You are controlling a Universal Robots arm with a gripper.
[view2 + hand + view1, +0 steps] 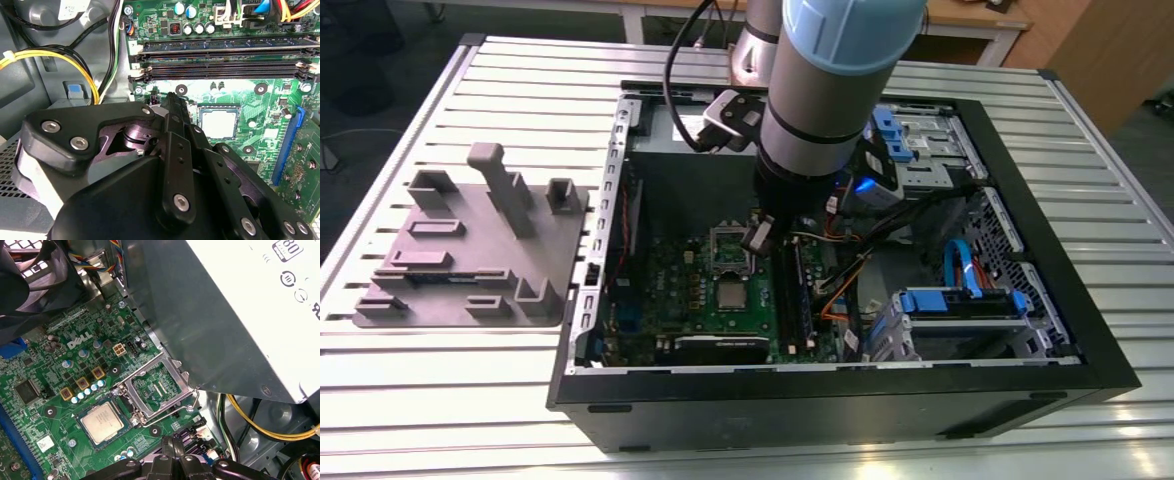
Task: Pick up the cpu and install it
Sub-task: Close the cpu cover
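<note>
Cpu (pixel 731 293), square, flat in its socket mid-motherboard (pixel 667 290), hinged frame (pixel 156 390) swung open alongside; gripper (pixel 757 238), closed on nothing, hangs just beside that frame, cpu lying toward the board's edge nearest the exterior camera.

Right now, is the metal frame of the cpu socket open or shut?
Open: in the first wrist view the metal frame is swung back beside the cpu, whose silvery top lies uncovered.
</note>
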